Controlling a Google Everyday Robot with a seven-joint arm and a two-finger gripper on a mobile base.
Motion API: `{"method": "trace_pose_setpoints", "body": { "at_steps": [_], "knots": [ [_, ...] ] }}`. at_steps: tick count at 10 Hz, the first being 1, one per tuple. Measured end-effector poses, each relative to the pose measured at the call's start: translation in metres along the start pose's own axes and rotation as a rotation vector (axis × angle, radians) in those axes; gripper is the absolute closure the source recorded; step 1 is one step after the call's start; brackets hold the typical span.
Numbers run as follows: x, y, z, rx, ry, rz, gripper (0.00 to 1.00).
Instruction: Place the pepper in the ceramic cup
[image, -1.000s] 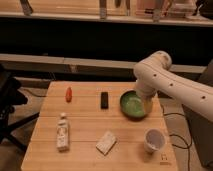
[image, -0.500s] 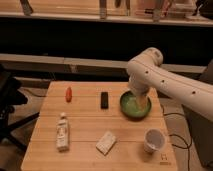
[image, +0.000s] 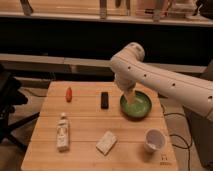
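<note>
The pepper (image: 68, 93) lies lengthwise front-to-back, well apart from the gripper (image: 131, 98) over the green bowl (image: 144, 108), grip state unclear.

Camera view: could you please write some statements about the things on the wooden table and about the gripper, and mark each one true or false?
1. The pepper lies on the table, to the left of the black block. True.
2. The gripper is over the green bowl. True.
3. The pepper is inside the ceramic cup. False: the ceramic cup stands near the table's front right corner, and the pepper lies far from it at the back left.
4. The gripper holds the pepper. False: the pepper lies alone, well apart from the gripper.
5. The bottle stands upright behind the green bowl. False: the bottle lies flat at the front left.
</note>
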Motion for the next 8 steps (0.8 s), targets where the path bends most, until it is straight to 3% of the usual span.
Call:
{"method": "trace_pose_setpoints", "body": {
  "at_steps": [4,8],
  "knots": [
    [-0.024,-0.025,-0.001,0.023,-0.006,-0.076,0.20],
    [-0.033,-0.040,-0.001,0.038,-0.008,-0.148,0.20]
  ]
}}
